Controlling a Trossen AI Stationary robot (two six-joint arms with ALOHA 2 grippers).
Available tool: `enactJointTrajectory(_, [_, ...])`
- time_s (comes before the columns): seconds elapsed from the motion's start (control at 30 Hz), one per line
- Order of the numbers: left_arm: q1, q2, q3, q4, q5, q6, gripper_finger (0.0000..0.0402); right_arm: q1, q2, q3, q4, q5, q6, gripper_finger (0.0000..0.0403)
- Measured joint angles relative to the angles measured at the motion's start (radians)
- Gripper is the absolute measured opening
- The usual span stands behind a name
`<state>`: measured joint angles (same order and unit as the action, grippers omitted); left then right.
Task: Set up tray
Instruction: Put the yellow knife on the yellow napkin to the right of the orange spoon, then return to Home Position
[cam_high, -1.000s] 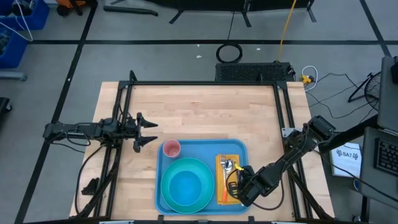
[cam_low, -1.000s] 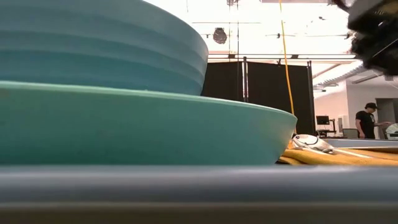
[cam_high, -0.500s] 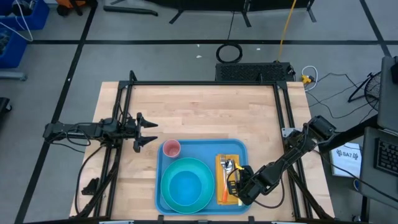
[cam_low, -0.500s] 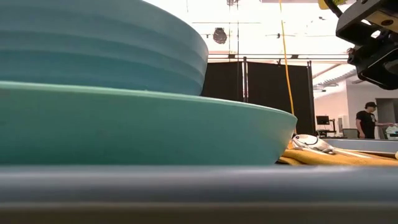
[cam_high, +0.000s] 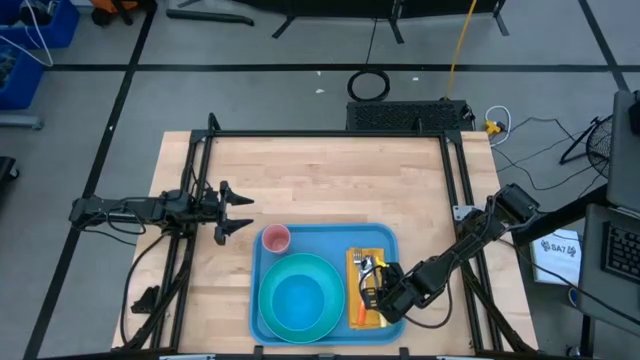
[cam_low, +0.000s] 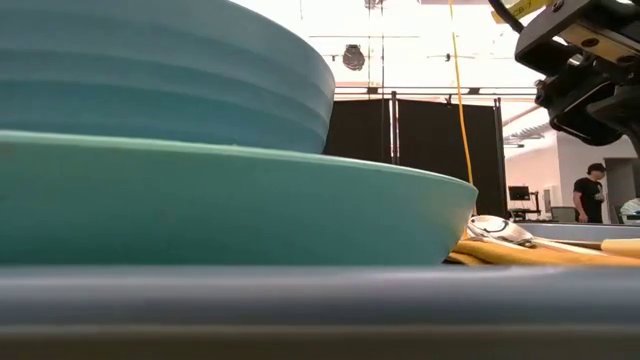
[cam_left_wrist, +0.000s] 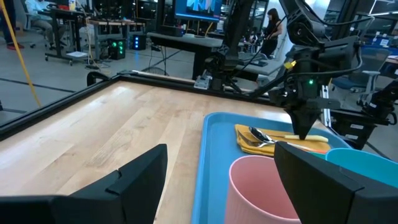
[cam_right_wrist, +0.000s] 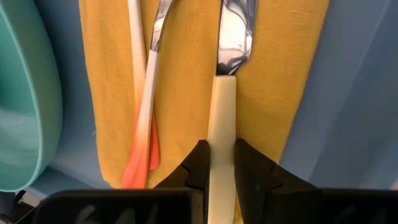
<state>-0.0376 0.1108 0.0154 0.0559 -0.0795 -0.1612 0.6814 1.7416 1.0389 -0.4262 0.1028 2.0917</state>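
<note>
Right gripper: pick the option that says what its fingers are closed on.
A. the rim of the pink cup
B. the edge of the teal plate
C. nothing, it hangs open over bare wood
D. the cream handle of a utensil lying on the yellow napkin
D: in the right wrist view the right gripper pinches the cream handle of a utensil lying on the yellow napkin, over the tray.

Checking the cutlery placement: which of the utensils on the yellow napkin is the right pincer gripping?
The cream-handled metal knife: the right pincer clamps its pale handle. The orange-and-white-handled utensil lies free beside it on the yellow cloth napkin.
</note>
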Motion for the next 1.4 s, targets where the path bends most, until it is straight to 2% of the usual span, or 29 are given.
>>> enactJointTrajectory(0.27, [0.000, 0.000, 0.000, 0.000, 0.000, 0.000, 0.0301, -0.004, -0.001, 0.002, -0.044, 0.007, -0.035, 0.0038])
enactJointTrajectory(0.33, [0.000, 0.000, 0.000, 0.000, 0.000, 0.000, 0.0301, -0.003, -0.001, 0.002, -0.048, 0.033, -0.057, 0.0062])
enactJointTrajectory(0.53, [0.000, 0.000, 0.000, 0.000, 0.000, 0.000, 0.0301, -0.004, 0.000, 0.000, -0.058, 0.061, -0.088, 0.0167])
enactJointTrajectory(0.63, [0.000, 0.000, 0.000, 0.000, 0.000, 0.000, 0.0301, -0.004, 0.000, 0.001, -0.067, 0.064, -0.087, 0.0194])
enactJointTrajectory(0.9, [0.000, 0.000, 0.000, 0.000, 0.000, 0.000, 0.0301, -0.004, -0.009, 0.000, -0.066, 0.094, -0.062, 0.0196])
enactJointTrajectory(1.1, [0.000, 0.000, 0.000, 0.000, 0.000, 0.000, 0.0301, 0.006, -0.097, 0.000, -0.033, 0.256, -0.098, 0.0190])
enactJointTrajectory(1.23, [0.000, 0.000, 0.000, 0.000, 0.000, 0.000, 0.0301, 0.032, -0.180, -0.001, -0.049, 0.367, -0.210, 0.0190])
enactJointTrajectory(1.3, [0.000, 0.000, 0.000, 0.000, 0.000, 0.000, 0.0301, 0.058, -0.236, 0.000, -0.046, 0.486, -0.310, 0.0190])
enactJointTrajectory(1.4, [0.000, 0.000, 0.000, 0.000, 0.000, 0.000, 0.0301, 0.135, -0.322, 0.000, -0.094, 0.744, -0.519, 0.0189])
